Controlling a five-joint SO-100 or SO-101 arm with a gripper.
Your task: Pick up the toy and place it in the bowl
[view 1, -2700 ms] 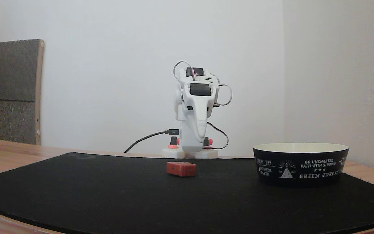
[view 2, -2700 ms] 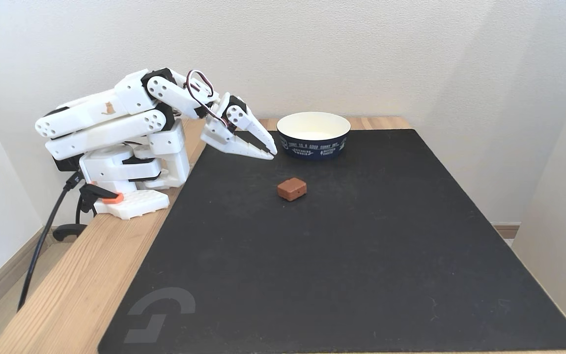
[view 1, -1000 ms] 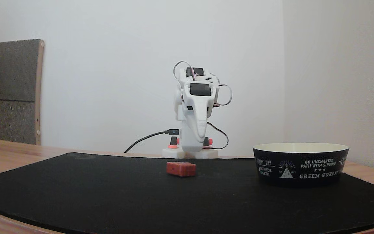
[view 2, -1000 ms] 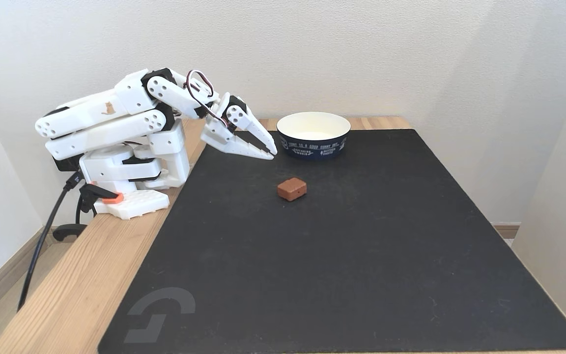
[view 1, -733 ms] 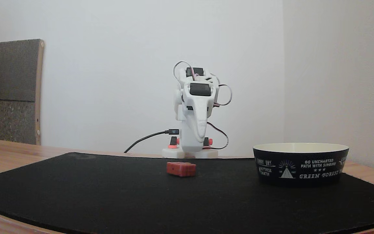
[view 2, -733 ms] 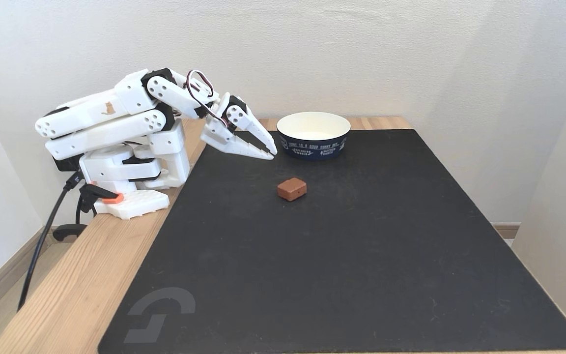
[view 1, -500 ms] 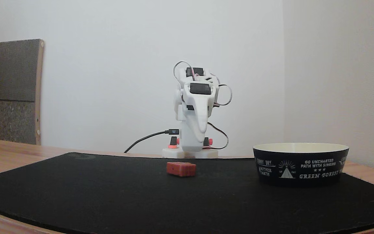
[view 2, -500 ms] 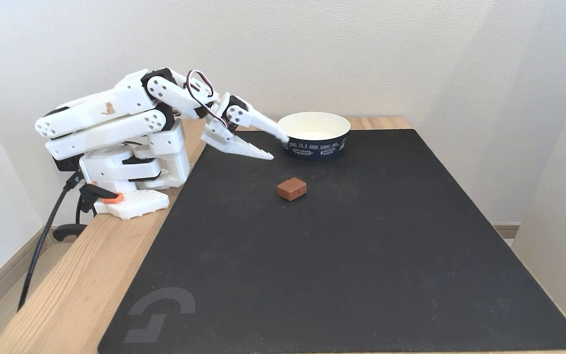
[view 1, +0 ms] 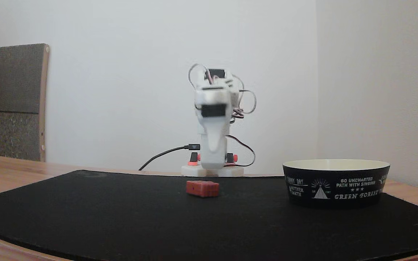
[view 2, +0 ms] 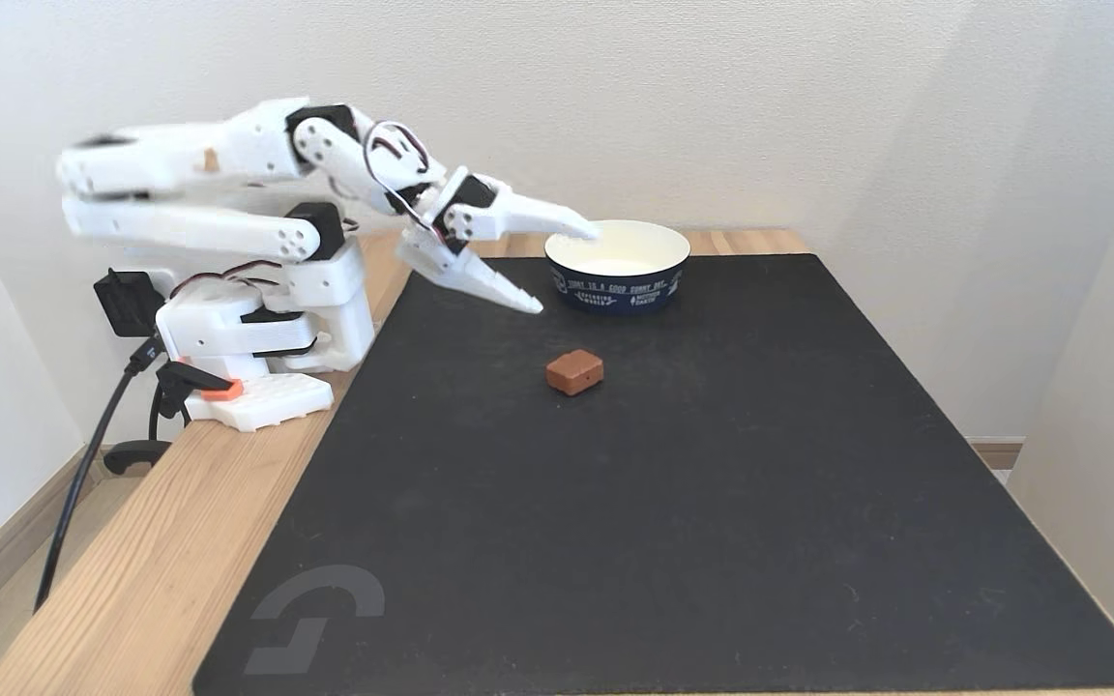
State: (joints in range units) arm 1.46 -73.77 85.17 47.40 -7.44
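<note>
Resting on the black mat (view 2: 712, 483) covering the wooden surface (view 2: 131, 580), the toy (view 2: 575, 372) lies flat and untouched, near the bowl (view 2: 617, 280) but apart from it. Fingers (view 2: 567, 269) spread wide apart, empty, raised above the mat between arm base and bowl, upper tip by the bowl's rim.

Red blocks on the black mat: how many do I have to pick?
1. The small red rectangular block lies on the black mat, out in front of the black bowl with cream-white inside. The bowl's interior, as far as visible, holds none.
</note>
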